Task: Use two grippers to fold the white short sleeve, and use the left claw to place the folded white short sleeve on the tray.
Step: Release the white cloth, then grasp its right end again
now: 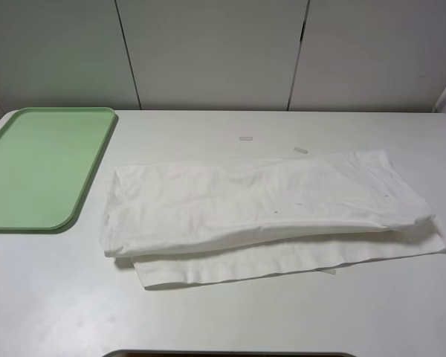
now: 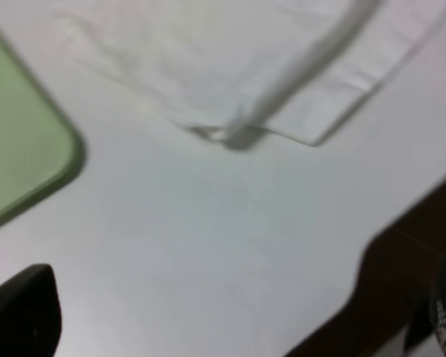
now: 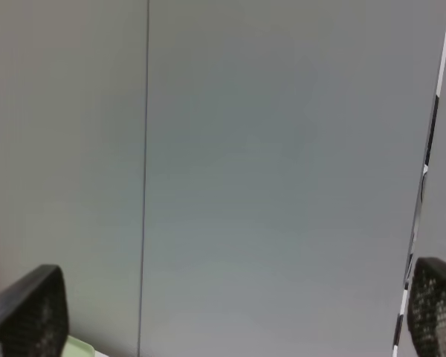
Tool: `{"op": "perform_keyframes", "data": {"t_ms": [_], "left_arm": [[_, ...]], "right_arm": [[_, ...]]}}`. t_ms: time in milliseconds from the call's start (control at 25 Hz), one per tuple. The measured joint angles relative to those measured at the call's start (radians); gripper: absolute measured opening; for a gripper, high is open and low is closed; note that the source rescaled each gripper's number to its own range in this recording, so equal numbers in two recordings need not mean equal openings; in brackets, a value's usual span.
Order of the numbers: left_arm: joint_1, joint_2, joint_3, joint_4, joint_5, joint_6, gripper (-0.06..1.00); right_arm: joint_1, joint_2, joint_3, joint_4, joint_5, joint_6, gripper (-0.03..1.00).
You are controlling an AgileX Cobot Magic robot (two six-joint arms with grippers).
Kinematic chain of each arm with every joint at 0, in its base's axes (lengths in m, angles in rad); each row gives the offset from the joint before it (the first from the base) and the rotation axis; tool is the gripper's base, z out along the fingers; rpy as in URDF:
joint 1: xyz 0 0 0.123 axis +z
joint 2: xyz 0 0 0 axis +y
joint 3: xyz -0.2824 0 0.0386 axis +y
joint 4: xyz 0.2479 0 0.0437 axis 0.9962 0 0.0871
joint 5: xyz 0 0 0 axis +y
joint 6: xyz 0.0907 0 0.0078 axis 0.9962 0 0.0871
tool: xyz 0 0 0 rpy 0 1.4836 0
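Observation:
The white short sleeve (image 1: pixel 260 212) lies folded in a long wrinkled band across the middle of the white table, its lower layer sticking out toward the front. Its corner also shows blurred in the left wrist view (image 2: pixel 230 67). The pale green tray (image 1: pixel 37 167) sits bare at the far left, and its rounded corner shows in the left wrist view (image 2: pixel 22 156). Neither arm appears in the exterior high view. The left claw (image 2: pixel 230 320) is open and empty above bare table near the shirt's corner. The right gripper (image 3: pixel 227 312) is open and empty, facing the wall.
Two small pale tape strips (image 1: pixel 245 138) (image 1: pixel 301 150) lie on the table behind the shirt. Grey wall panels (image 1: pixel 215 52) stand behind the table. The table's front edge (image 2: pixel 401 260) shows dark in the left wrist view.

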Motion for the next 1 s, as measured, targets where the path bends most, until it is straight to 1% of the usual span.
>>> {"op": "perform_keyframes", "data": {"t_ms": [40,240,480,560,640,760,1000], "left_arm": [[0.044,0.0,0.0,0.0,0.0,0.0,1.0],[0.318,0.0,0.0,0.0,0.0,0.0,1.0],[0.564,0.0,0.0,0.0,0.0,0.0,1.0],[0.615,0.0,0.0,0.0,0.0,0.0,1.0],[0.658,0.0,0.0,0.001,0.0,0.0,1.0],[0.675,-0.003,0.0,0.001,0.0,0.0,1.0],[0.681,-0.126,0.0,0.001,-0.006,0.0,1.0]], "right_arm": [[0.0,0.0,0.0,0.0,0.0,0.0,1.0],[0.0,0.0,0.0,0.0,0.03,0.0,1.0],[0.0,0.0,0.0,0.004,0.101,0.0,1.0],[0.0,0.0,0.0,0.017,0.139,0.0,1.0],[0.0,0.0,0.0,0.017,0.144,0.0,1.0],[0.0,0.0,0.0,0.023,0.189,0.0,1.0],[0.0,0.0,0.0,0.028,0.202,0.0,1.0]]}}
